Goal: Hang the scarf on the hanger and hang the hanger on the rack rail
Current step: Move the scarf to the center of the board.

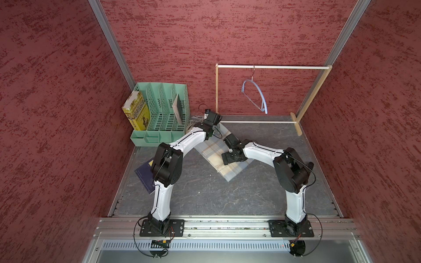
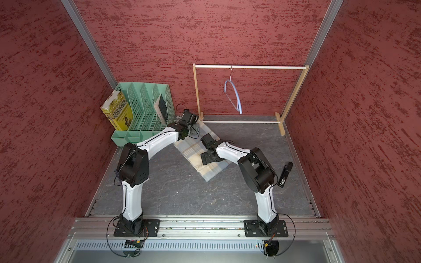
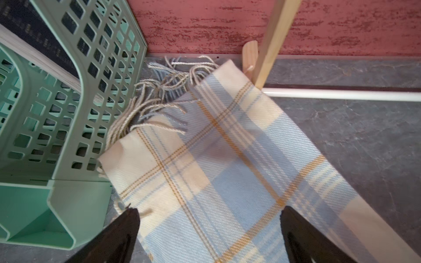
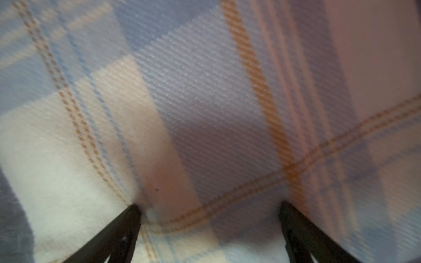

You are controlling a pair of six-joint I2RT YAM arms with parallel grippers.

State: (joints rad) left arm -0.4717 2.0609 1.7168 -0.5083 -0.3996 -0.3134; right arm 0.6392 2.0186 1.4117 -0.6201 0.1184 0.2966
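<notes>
Left wrist: my left gripper (image 3: 208, 208) gapes over the scarf (image 3: 205, 159), far fringe.
Right wrist: my right gripper (image 4: 209, 205) apart, mid-cloth.
Handling: soft, light, limp; I'd pinch folded edges.

A mint-green file organizer (image 1: 159, 109) stood at the back of the grey tabletop (image 1: 205, 193). A yellow book (image 1: 136, 111) leaned at its left end, and a thin dark book (image 1: 178, 108) in its rightmost slot. A wooden rack (image 1: 284, 67) stood just right of it, and a navy notebook (image 1: 144, 175) lay in front of it.
</notes>
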